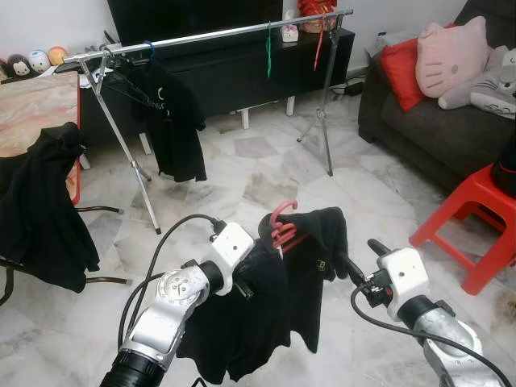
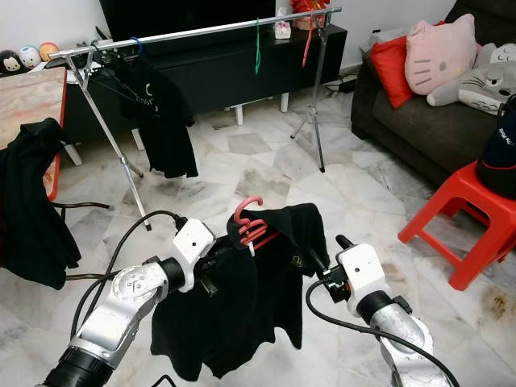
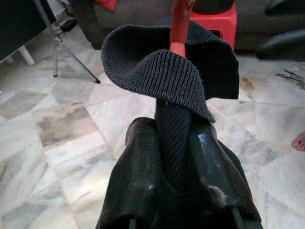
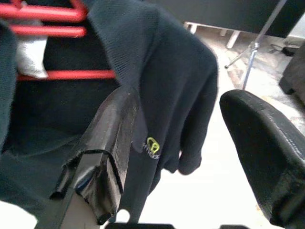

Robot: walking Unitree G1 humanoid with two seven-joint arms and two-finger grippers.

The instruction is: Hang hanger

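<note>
A: Where is the hanger?

B: I see the red hanger (image 1: pixel 282 228) low in front of the robot, between the two arms, with a black shirt (image 1: pixel 266 306) draped over it. Its hook stands upward. It is well short of the clothes rail (image 1: pixel 218 35) across the room.

A: Left gripper?

B: On my left wrist view the left gripper (image 3: pixel 174 143) is clenched on a fold of the black shirt, just below the hanger's neck. Both fingers (image 3: pixel 140 162) press the cloth between them.

A: Right gripper?

B: The right gripper (image 4: pixel 190 138) is spread wide. One finger lies against the shirt's far shoulder; the other stands clear of it. I see it open, holding nothing.

A: The rail?

B: It stands on tripod legs before a dark TV cabinet (image 1: pixel 242 72). Another black shirt (image 1: pixel 165 117) hangs near its left end; a green hanger (image 1: pixel 269 50) and a second red one (image 1: pixel 320 36) hang bare further along.
</note>
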